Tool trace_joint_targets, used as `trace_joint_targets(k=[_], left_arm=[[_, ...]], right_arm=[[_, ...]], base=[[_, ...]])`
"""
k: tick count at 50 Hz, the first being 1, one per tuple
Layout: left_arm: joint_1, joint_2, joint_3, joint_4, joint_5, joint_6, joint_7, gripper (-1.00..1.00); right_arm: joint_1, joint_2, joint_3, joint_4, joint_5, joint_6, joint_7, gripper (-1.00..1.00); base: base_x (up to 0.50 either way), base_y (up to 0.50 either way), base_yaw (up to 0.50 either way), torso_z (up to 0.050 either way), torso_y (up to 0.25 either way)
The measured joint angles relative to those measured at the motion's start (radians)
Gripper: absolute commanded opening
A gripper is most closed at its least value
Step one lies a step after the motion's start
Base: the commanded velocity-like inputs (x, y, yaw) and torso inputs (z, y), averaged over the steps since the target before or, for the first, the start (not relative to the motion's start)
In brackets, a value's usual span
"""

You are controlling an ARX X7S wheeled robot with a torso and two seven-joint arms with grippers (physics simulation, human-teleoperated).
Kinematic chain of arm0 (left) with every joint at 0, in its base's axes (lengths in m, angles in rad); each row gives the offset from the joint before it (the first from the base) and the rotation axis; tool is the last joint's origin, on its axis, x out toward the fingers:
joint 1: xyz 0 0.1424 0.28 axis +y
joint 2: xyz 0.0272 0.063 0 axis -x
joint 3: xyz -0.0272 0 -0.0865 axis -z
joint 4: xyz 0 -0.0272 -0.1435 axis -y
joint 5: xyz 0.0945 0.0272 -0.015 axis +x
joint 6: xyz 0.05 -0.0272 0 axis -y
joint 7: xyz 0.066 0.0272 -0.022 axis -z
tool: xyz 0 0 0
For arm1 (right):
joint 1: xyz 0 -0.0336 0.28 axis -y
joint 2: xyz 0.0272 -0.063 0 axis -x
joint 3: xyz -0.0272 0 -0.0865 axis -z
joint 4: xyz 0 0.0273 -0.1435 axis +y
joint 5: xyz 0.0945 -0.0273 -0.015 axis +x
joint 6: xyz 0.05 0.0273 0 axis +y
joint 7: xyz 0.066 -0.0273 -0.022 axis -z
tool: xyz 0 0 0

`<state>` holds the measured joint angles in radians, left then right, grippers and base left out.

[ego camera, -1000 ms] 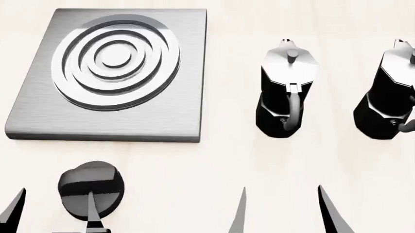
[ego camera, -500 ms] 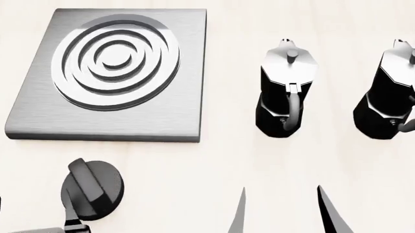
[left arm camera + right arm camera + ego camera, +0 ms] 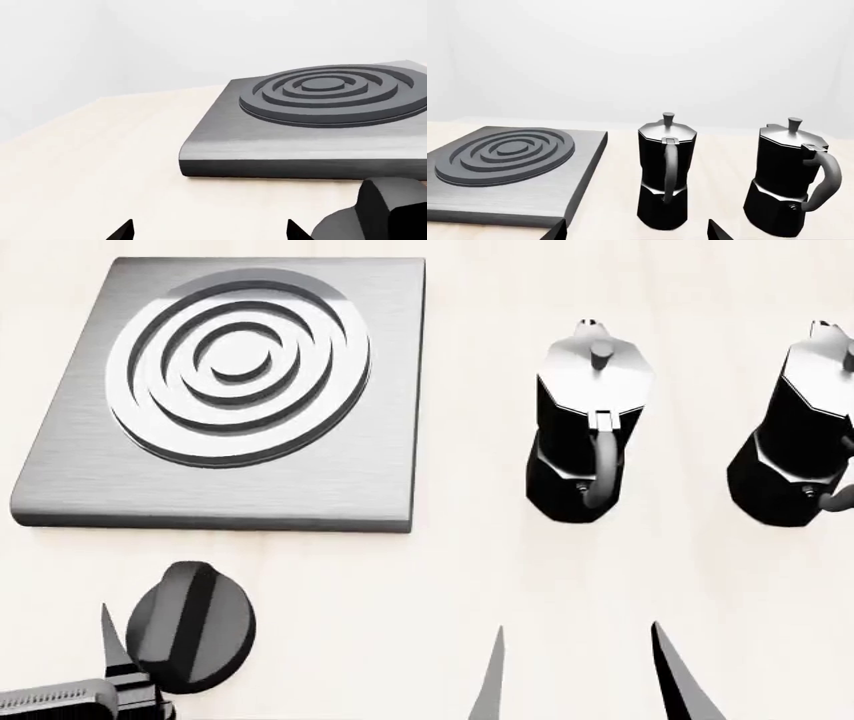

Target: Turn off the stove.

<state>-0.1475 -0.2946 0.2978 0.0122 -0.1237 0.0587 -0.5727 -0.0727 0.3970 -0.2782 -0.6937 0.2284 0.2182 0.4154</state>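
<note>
The stove (image 3: 227, 390) is a grey square slab with burner rings at the far left of the head view. Its round black knob (image 3: 191, 625) with a raised bar lies on the table in front of it. My left gripper (image 3: 208, 231) is open with bare table between its tips. The knob (image 3: 380, 212) sits just outside one of its fingertips (image 3: 114, 640), close beside it. My right gripper (image 3: 581, 680) hangs open over bare table in front of the moka pots, holding nothing. The stove (image 3: 507, 165) also shows in the right wrist view.
Two black-and-silver moka pots (image 3: 587, 430) (image 3: 801, 430) stand to the right of the stove, handles toward me. In the right wrist view both pots (image 3: 666, 175) (image 3: 790, 180) stand beyond the open gripper (image 3: 637, 231).
The knob's bar has turned to a new angle. My left finger that lay across the knob has drawn off it to the left. The right arm has not moved.
</note>
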Motion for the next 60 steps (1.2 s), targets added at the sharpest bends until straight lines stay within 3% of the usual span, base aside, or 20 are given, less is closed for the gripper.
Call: trace_joint_targets(k=[12,30,60], left_arm=[[0.005,-0.011,-0.006,0.020,-0.010,-0.014,-0.007,1.00],[0.062,-0.058,-0.035,0.198,-0.025,-0.070,-0.039,1.00],[0.131,-0.158,-0.005,0.505,-0.157,-0.138,0.065,1.00]], right_arm=[[0.000,0.003,-0.002,0.001,0.001,-0.002,0.003,1.00],[-0.001,0.007,-0.008,0.004,0.001,-0.006,0.006,1.00],[0.012,0.000,-0.014,0.042,0.006,-0.039,0.006,1.00]], base=[[0.00,0.00,0.00,0.000,-0.001],[0.00,0.00,0.00,0.000,0.000],[0.00,0.00,0.00,0.000,0.000]])
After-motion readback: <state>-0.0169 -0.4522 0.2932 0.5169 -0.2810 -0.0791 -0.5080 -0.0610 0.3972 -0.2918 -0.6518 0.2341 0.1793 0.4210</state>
